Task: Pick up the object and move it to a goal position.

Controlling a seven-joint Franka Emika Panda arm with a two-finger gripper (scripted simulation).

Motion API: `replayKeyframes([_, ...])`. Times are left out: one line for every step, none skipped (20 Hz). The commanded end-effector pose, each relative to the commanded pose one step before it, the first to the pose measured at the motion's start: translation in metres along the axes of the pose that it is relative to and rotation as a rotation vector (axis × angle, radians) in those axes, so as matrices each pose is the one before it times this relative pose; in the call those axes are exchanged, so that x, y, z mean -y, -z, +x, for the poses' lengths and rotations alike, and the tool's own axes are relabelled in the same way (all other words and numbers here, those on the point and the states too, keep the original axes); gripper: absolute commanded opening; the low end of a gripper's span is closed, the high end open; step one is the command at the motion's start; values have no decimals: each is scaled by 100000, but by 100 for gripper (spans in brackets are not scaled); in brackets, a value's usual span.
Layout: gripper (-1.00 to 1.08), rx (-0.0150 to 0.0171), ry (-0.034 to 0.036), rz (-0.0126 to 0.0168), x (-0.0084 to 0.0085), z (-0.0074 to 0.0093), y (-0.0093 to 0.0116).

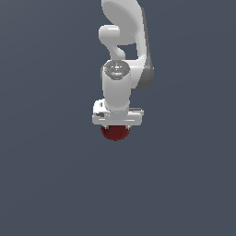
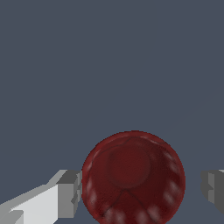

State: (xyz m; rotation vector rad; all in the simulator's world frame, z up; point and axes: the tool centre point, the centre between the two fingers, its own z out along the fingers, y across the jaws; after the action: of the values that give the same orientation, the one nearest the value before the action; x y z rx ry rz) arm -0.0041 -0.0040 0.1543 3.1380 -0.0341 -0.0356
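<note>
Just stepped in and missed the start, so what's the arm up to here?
A white Panda arm is reaching straight down over a small dark red, glossy rounded object, the thing it is meant to pick up and carry to a goal spot. In the wrist view the gripper has the object between its jaws, which are open: one sits right beside the object, the other stands clearly apart. Nothing is clamped yet. No goal marker shows in either view.
</note>
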Motion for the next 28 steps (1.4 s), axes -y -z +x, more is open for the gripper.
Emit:
replayKeyframes([28,0,0,0,-1,0,0])
replayKeyframes([28,0,0,0,-42,9,7])
replayKeyframes([28,0,0,0,-121,26,19])
replayKeyframes([28,-79,96,-60,-129,29,78])
replayKeyframes([28,-81,66,-57,-225,49,89])
replayKeyframes([28,-94,41,-62,-251,56,94])
replayKeyframes([28,-117,13,-72,-191,44,92])
replayKeyframes([28,-102,-23,-58,-137,36,67])
replayKeyframes([28,-124,-63,-66,-79,20,66])
replayKeyframes([28,-45,-48,-20,3,10,10])
replayKeyframes([28,0,0,0,15,-15,5])
replayKeyframes([28,141,117,68,15,-4,-59])
replayKeyframes([28,143,152,64,-26,-12,-38])
replayKeyframes([28,199,219,89,-50,-14,-50])
replayKeyframes([28,264,296,120,-67,-15,-68])
replayKeyframes([28,319,359,148,-85,-20,-80])
replayKeyframes([28,385,430,184,-95,-26,-99])
replayKeyframes([28,458,509,226,-105,-32,-120])
replayKeyframes([28,516,580,264,-122,-37,-135])
replayKeyframes([28,576,654,307,-138,-42,-150])
replayKeyframes([28,636,728,353,-152,-48,-166])
replayKeyframes([28,696,805,405,-166,-54,-183])
replayKeyframes([28,752,882,460,-182,-61,-198])
replayKeyframes([28,808,962,521,-195,-67,-215])
replayKeyframes([28,861,1041,587,-209,-74,-231])
replayKeyframes([28,908,1121,657,-222,-82,-245])
replayKeyframes([28,954,1203,734,-235,-90,-260])
replayKeyframes([28,993,1284,815,-247,-99,-274])
